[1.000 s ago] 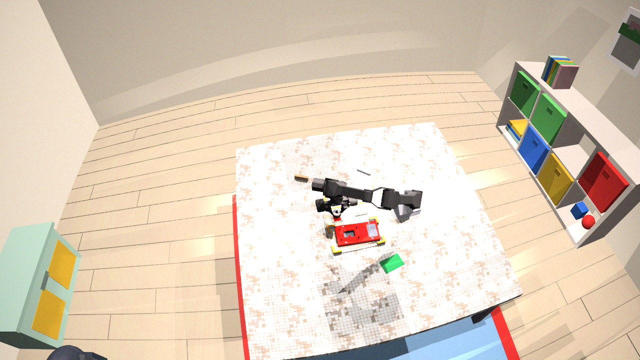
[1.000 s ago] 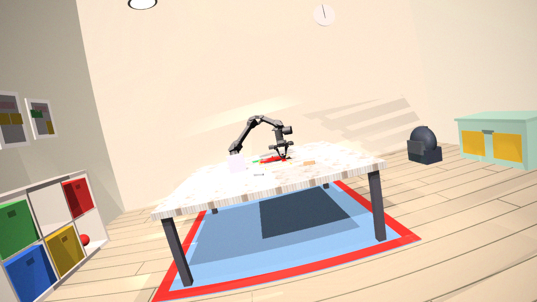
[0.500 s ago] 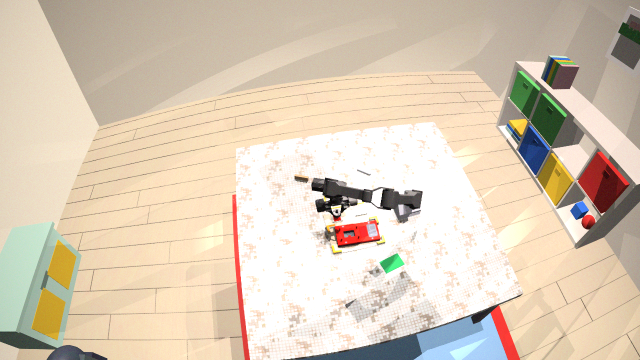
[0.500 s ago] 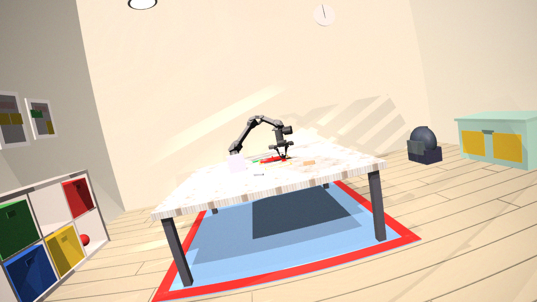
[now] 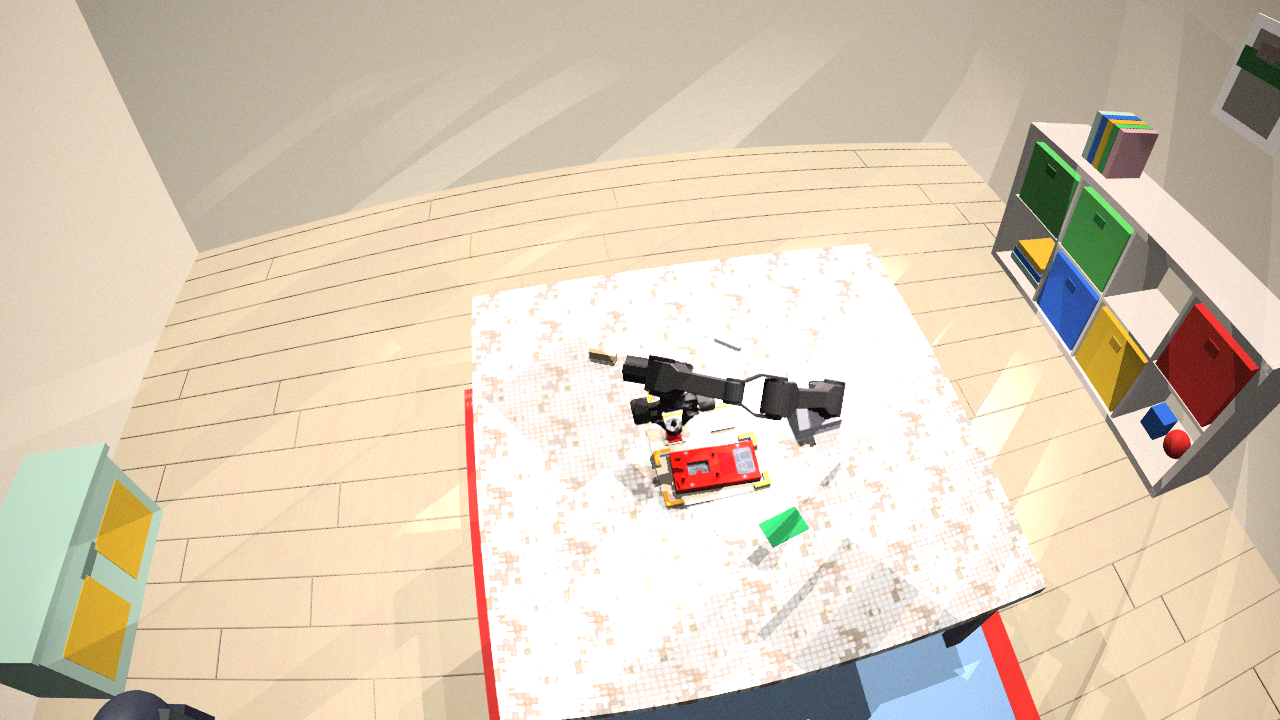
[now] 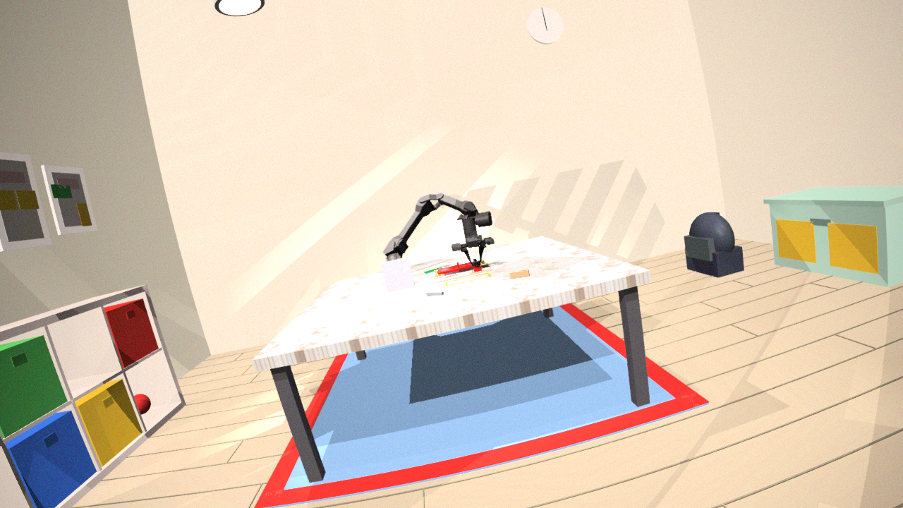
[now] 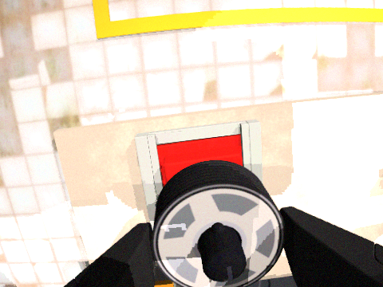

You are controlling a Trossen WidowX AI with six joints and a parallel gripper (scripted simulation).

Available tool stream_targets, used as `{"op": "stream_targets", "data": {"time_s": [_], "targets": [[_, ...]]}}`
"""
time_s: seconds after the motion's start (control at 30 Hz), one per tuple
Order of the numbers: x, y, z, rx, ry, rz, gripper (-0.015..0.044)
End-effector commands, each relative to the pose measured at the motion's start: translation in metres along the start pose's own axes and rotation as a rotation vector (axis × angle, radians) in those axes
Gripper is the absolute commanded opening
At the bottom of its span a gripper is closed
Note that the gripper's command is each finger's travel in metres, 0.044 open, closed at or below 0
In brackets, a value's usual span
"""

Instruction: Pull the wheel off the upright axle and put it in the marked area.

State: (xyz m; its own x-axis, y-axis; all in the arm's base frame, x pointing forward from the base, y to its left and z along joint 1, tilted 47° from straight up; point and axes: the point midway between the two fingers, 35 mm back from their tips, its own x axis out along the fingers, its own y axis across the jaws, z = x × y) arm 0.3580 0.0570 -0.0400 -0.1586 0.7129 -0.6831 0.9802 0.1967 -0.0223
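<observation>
The wheel [image 7: 203,215] [image 5: 673,425] has a black tyre and a pale rim with grey patches. The black upright axle [image 7: 222,255] stands through its hub. My gripper [image 7: 216,228] [image 5: 673,422] [image 6: 475,264] is shut on the wheel, one finger on each side of the tyre. Below the wheel is a red block [image 7: 199,149] between pale grey walls, on a beige base plate [image 7: 92,159]. The marked area's yellow outline [image 7: 247,17] lies beyond the plate, at the top of the wrist view. The wheel hides the lower axle.
A red car body [image 5: 714,465] lies between yellow-orange corner pieces beside the gripper. A green piece [image 5: 784,526] lies past it. A small wooden block [image 5: 602,356] [image 6: 518,274] and a thin grey bar [image 5: 726,343] [image 6: 434,293] lie on the arm's other side. A white panel [image 6: 397,275] stands near the arm's base.
</observation>
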Motion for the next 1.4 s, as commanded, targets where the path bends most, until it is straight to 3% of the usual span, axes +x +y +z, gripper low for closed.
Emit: {"op": "stream_targets", "data": {"time_s": [0.0,1.37], "targets": [[-0.018,-0.002,0.003,0.017,-0.005,0.021,0.0000],[-0.031,-0.003,0.003,0.020,-0.004,0.023,0.0000]]}}
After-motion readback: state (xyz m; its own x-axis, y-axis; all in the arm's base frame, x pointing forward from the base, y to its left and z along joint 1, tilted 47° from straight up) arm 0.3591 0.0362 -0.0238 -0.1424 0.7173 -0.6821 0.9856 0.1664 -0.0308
